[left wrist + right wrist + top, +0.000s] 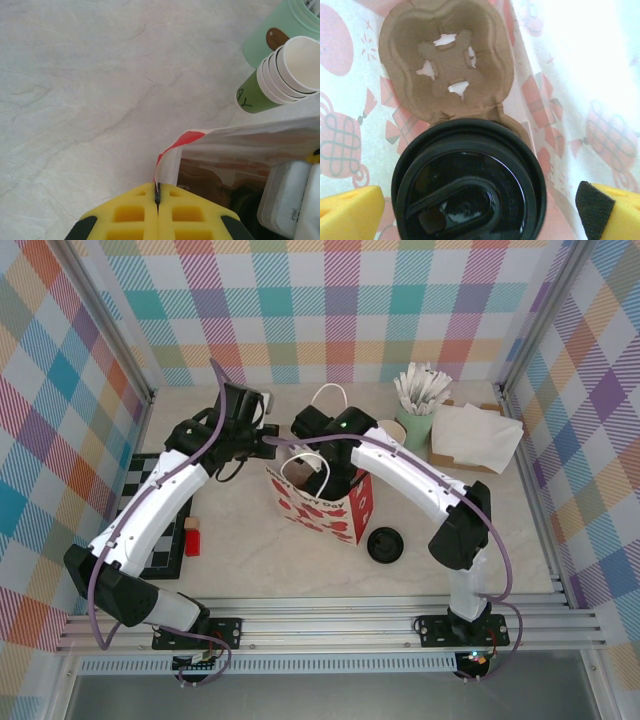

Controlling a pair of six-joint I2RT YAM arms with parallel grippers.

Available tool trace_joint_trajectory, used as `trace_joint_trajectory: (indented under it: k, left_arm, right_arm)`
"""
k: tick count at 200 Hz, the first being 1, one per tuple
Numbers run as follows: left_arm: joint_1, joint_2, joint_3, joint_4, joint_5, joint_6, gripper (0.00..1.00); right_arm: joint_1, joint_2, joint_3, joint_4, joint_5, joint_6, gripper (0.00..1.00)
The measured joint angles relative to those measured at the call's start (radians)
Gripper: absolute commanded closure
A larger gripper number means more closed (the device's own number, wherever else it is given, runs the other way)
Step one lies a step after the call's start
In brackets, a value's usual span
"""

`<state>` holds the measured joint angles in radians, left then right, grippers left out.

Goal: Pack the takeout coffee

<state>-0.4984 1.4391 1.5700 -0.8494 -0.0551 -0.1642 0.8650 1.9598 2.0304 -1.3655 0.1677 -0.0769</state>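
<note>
Yellow fingers [127, 215] of the left claw [157, 195] are pressed together, pinching the red-and-white rim of the bag [182, 142] above the pale surface [75, 75]; the right claw [480, 210] hangs inside the bag, spread wide, a finger on either side of the coffee [467, 185] and not closed on it; the coffee stands upright in the bag, in a cardboard carrier [445, 55], beside its empty pocket; a loose lid [385, 544] lies on the surface just right of the bag; stacked cups [285, 75] stand behind the bag.
</note>
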Motion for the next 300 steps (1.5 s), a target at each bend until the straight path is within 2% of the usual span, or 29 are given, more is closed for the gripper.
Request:
trace_joint_trajectory:
  k: [104, 300]
  left_arm:
    - [-0.003, 0.010, 0.016, -0.021, 0.000, 0.000, 1.00]
    - [-0.005, 0.002, -0.062, 0.016, 0.001, -0.004, 1.00]
  right_arm:
    - [0.003, 0.015, -0.014, -0.040, -0.004, 0.033, 0.00]
    - [0.007, 0.011, -0.055, -0.056, 0.016, 0.016, 0.00]
